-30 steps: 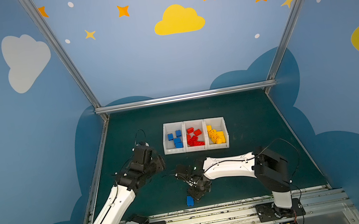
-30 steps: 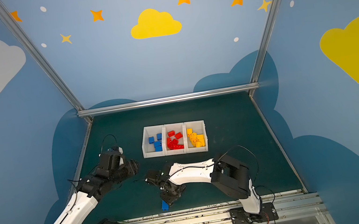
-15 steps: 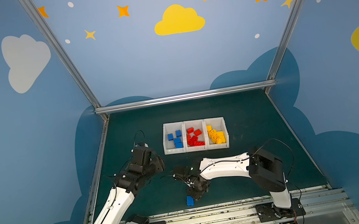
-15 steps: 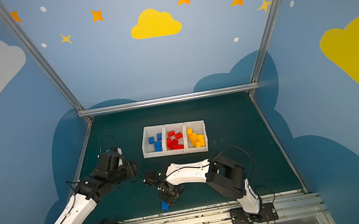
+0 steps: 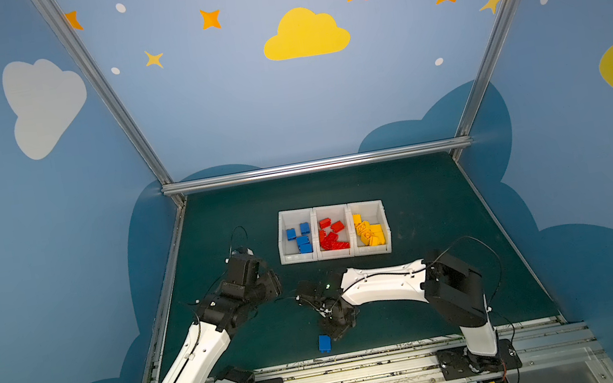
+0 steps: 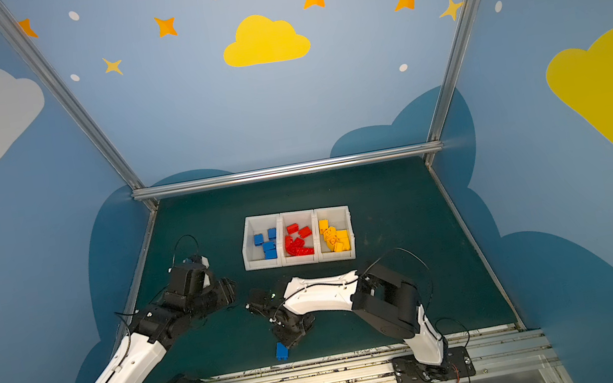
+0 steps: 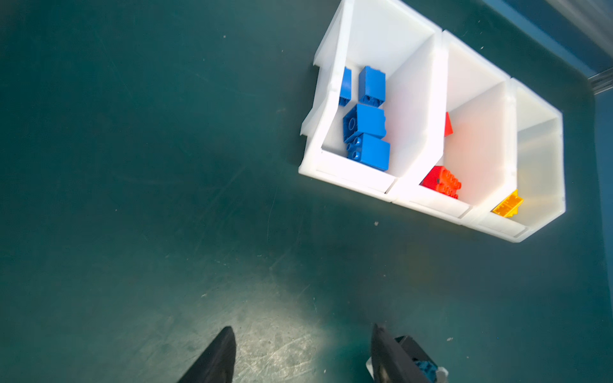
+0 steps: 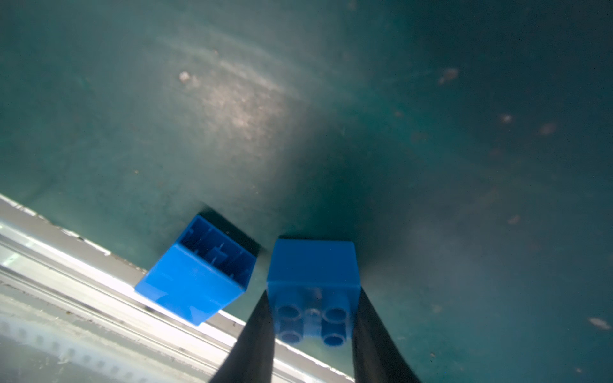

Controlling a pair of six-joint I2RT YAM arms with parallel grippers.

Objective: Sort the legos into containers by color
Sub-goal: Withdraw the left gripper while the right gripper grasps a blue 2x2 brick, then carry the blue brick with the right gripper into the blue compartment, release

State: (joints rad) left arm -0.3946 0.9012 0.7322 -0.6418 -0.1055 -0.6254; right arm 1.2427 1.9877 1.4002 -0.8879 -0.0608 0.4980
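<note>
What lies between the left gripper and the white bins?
Nothing but bare green mat between the left gripper and the bins, seen in the left wrist view.

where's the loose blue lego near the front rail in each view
a top view: loose blue lego on the mat, just beyond the front rail.
a top view: the lego again by the rail.
left wrist: not in it.
right wrist: the lego, hollow side showing, beside the held blue lego in the right pincer.
shared landmark: the front rail.

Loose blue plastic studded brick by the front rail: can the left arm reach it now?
Probably, but tight: the left gripper is open and empty, yet the right gripper, shut on a second blue plastic brick, sits right beside the loose blue plastic brick.
</note>
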